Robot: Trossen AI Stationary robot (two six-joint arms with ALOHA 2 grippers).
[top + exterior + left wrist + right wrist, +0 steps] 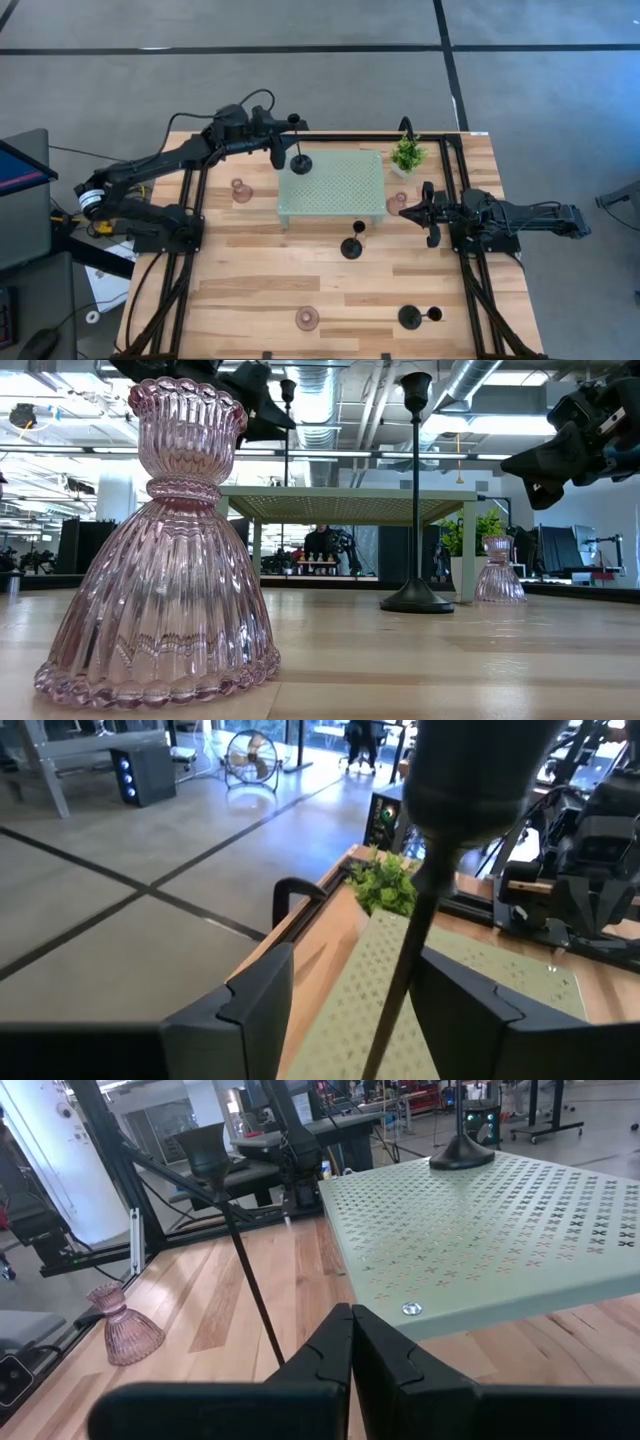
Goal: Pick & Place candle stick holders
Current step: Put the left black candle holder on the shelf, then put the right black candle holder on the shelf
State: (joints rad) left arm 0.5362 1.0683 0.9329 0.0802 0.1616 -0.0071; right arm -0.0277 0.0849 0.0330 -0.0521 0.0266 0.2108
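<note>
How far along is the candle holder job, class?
Done: one black candle holder stands on the perforated tray. In hand: left gripper open around its stem. Left: two black holders and three pink holders on the table; right gripper waits shut beside the tray.

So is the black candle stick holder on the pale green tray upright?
Upright: the black disc-base holder stands on the pale green perforated tray, stem between the left end effector fingers.

Most of the pale green perforated tray (340, 185) top is free, only a black disc-base candle holder (299, 160) stands at its far-left corner. The small green potted plant (406, 155) crowds the tray's far-right corner, and a squat pink glass holder (396, 204) sits right beside its right edge. Wooden table (250, 290) in front is pretty open.
</note>
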